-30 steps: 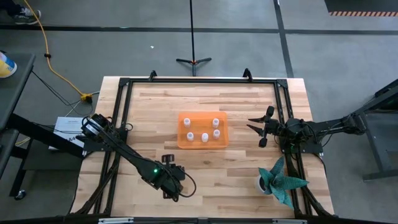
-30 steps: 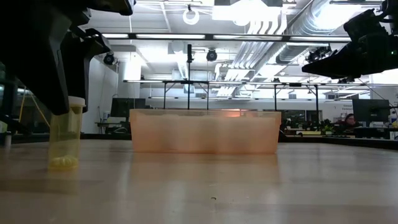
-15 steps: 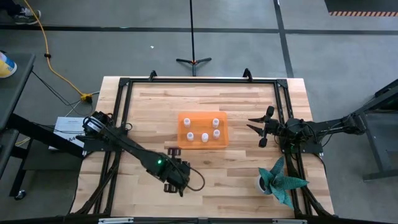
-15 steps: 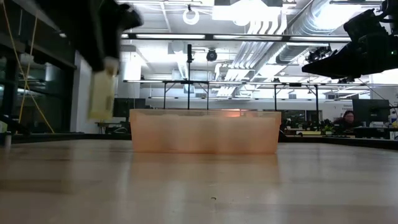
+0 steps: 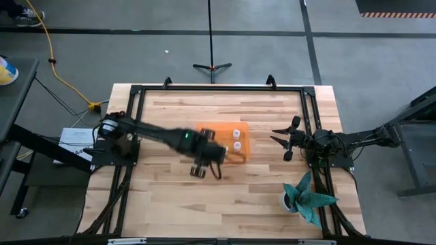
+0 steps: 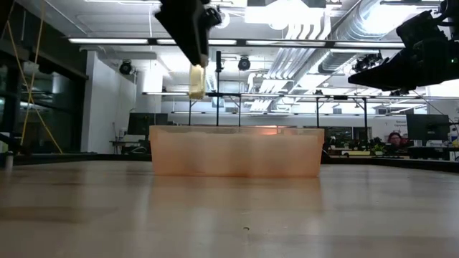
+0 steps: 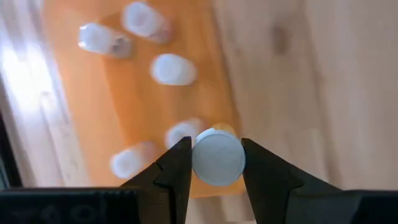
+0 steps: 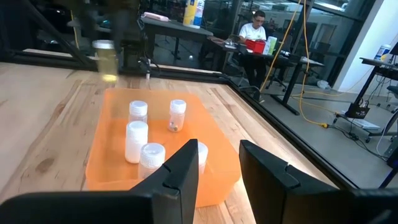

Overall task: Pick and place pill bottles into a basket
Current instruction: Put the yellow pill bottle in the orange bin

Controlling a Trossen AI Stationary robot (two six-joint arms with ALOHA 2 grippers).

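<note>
From above, the left gripper (image 5: 208, 151) hangs over the basket (image 5: 240, 151) at the middle of the tabletop (image 5: 170, 204), covering its 9 o'clock half. Two pill bottles (image 5: 236, 135) show in the uncovered half. The right gripper (image 5: 281, 139) waits at the basket's 3 o'clock side, jaws spread and empty, with a teal plant (image 5: 310, 197) at 5 o'clock. From table height, the held bottle (image 6: 196, 80) hangs in the air above the basket's wall. In the left wrist view, the jaws are clamped on the held bottle's white cap, right over the basket. In the right wrist view, five bottles stand inside the basket.
</note>
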